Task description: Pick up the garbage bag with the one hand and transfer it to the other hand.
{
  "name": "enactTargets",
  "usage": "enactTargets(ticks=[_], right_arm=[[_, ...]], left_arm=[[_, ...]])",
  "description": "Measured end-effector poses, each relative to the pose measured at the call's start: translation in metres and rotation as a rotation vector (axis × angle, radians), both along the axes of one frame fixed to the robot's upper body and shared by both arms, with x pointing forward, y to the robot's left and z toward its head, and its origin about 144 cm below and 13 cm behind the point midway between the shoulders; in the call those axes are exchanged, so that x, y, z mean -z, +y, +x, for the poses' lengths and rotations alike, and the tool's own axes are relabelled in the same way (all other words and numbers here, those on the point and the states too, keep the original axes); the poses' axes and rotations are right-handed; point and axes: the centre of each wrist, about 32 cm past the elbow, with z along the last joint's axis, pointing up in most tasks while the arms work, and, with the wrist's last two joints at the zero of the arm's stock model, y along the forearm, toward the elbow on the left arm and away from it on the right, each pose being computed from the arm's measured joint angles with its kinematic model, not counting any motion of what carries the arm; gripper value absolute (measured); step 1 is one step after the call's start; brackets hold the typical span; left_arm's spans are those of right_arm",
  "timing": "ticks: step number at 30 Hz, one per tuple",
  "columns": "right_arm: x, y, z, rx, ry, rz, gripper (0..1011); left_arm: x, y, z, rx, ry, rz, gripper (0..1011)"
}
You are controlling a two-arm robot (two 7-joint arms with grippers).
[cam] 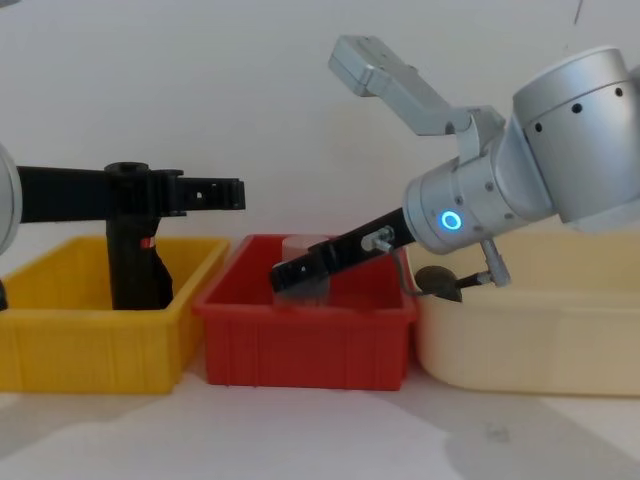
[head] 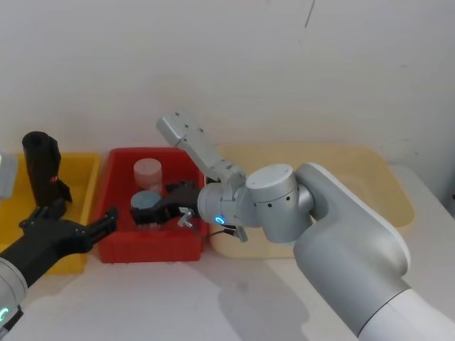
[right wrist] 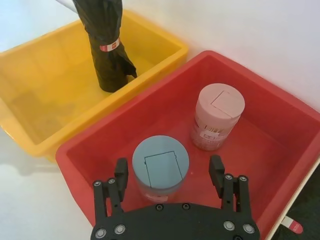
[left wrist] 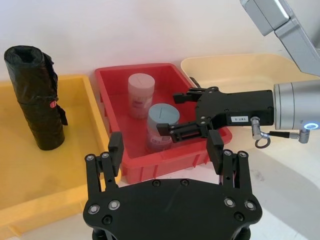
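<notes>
crinkled black cylindrical garbage bag (left wrist: pixel 35 97), upright

On your table (head: pixel 213 298) three bins stand in a row: the left bin (head: pixel 84 186), the middle bin (head: pixel 117 249) touching it, and the right bin (head: pixel 384 185) just beside that. The garbage bag (head: pixel 44 170) stands upright in the left bin, near its back wall. In the middle bin you have two jars, the rear jar (head: pixel 148 172) behind the front jar (head: pixel 145 202). The right gripper (head: pixel 158 208) reaches into the middle bin around the front jar. The left gripper (head: pixel 78 226) sits at the left bin's front edge.
</notes>
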Motion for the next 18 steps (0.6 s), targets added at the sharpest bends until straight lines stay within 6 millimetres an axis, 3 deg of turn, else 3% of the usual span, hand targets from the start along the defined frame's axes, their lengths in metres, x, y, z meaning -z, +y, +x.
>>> enactTargets(ticks=[9,15,18], right_arm=[[0.0008,-0.0009,-0.0002,-0.006,0.021,0.03,840],[-0.0002,0.0001,-0.0025,-0.005,0.043,0.059,647],[-0.0002,0.0005,-0.0035,-0.004,0.049,0.066,637]], left_arm=[[0.0,0.0,0.0,0.0,0.0,0.0,1001],[0.0,0.0,0.0,0.0,0.0,0.0,1001],[0.0,0.0,0.0,0.0,0.0,0.0,1001]])
